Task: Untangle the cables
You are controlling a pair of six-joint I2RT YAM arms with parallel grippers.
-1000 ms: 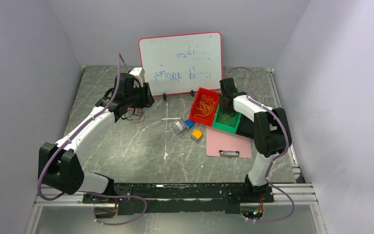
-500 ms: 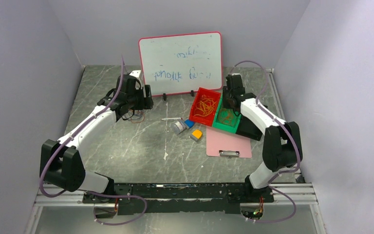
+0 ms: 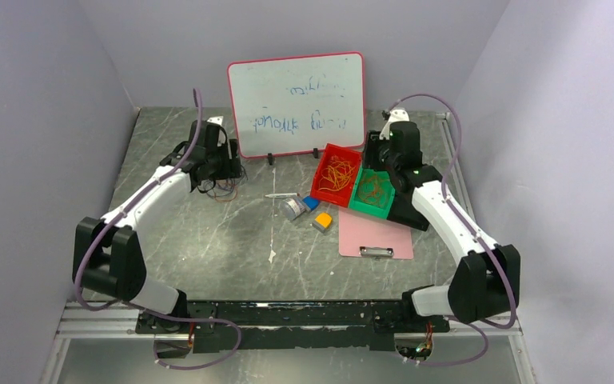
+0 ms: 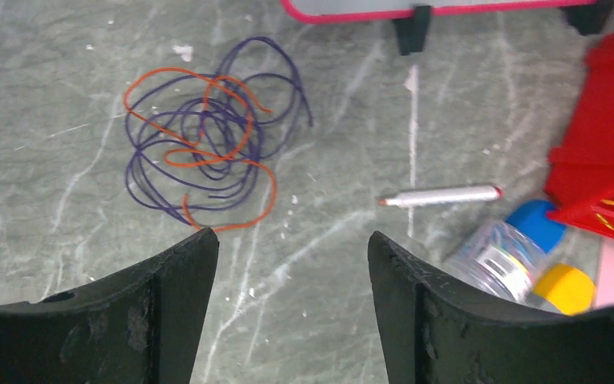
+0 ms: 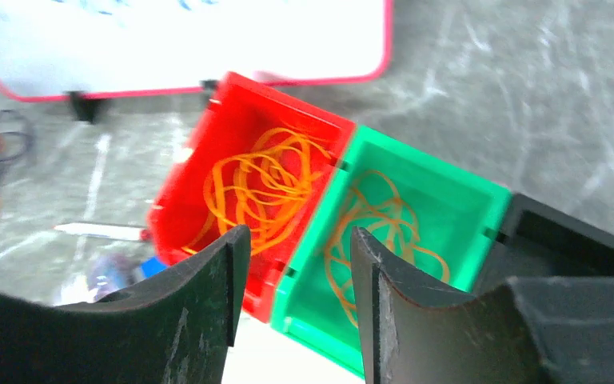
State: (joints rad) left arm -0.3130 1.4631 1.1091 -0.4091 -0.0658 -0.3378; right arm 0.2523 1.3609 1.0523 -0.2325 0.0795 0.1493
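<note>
Top view, bins: the red bin, right of centre, holds a loose orange cable. The green bin touching it holds a yellowish cable.
Top view, tabletop: the purple and orange cables lie tangled on the tabletop, centre left.
Top view, change: a second ago the right arm reached down into the green bin; now it is raised behind it.
Left wrist: the left fingers are apart, gripping nothing. The purple and orange cables sit upper left.
Right wrist: the right fingers are apart, gripping nothing. Both bins are above them, and a black bin is at the right.
</note>
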